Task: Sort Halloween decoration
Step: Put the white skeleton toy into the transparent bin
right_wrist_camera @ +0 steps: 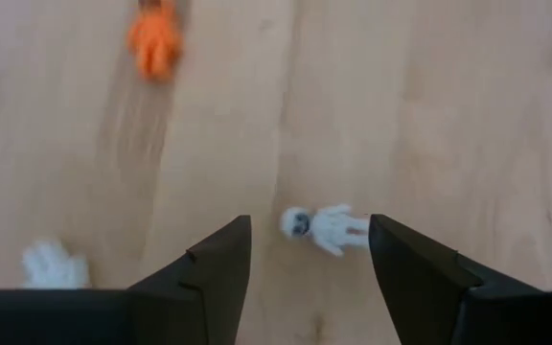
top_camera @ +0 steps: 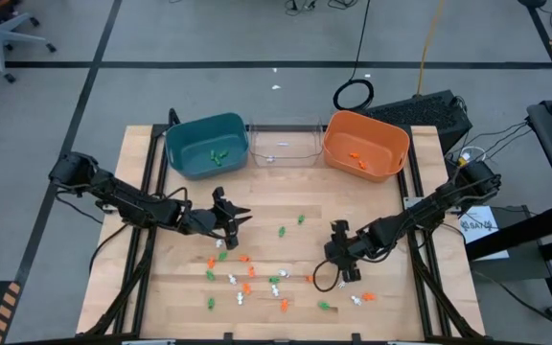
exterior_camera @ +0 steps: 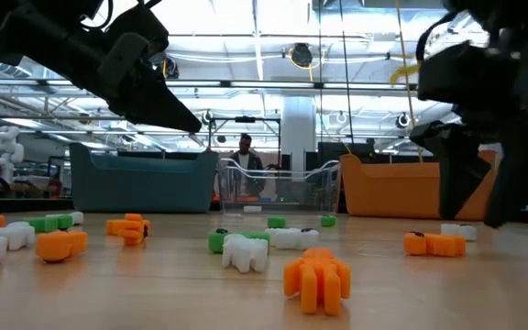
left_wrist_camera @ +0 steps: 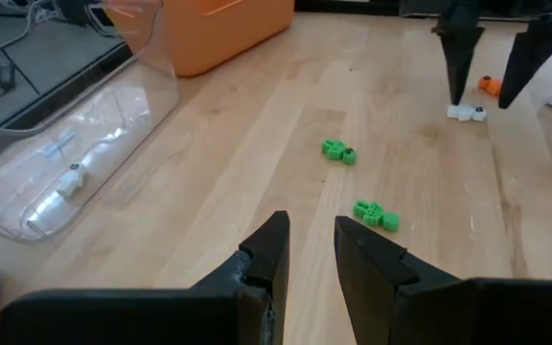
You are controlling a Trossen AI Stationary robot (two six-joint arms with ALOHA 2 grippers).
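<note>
The Halloween decoration lies as small orange, green and white trinkets (top_camera: 247,278) scattered over the near half of the wooden table (top_camera: 391,220). My right gripper (right_wrist_camera: 310,264) is open and points steeply down. One white trinket (right_wrist_camera: 326,228) lies flat on the wood between its fingers, and the left wrist view shows this white trinket (left_wrist_camera: 466,112) too. My left gripper (left_wrist_camera: 310,244) hovers left of centre, open by a narrow gap with nothing in it. Two green trinkets (left_wrist_camera: 376,215) lie on the wood ahead of it.
A teal bin (top_camera: 206,146), a clear bin (top_camera: 284,144) and an orange bin (top_camera: 365,144) stand in a row at the table's far edge, the clear one with a single white trinket inside and the others with a few each. An orange trinket (right_wrist_camera: 154,38) and another white one (right_wrist_camera: 54,264) lie near my right gripper.
</note>
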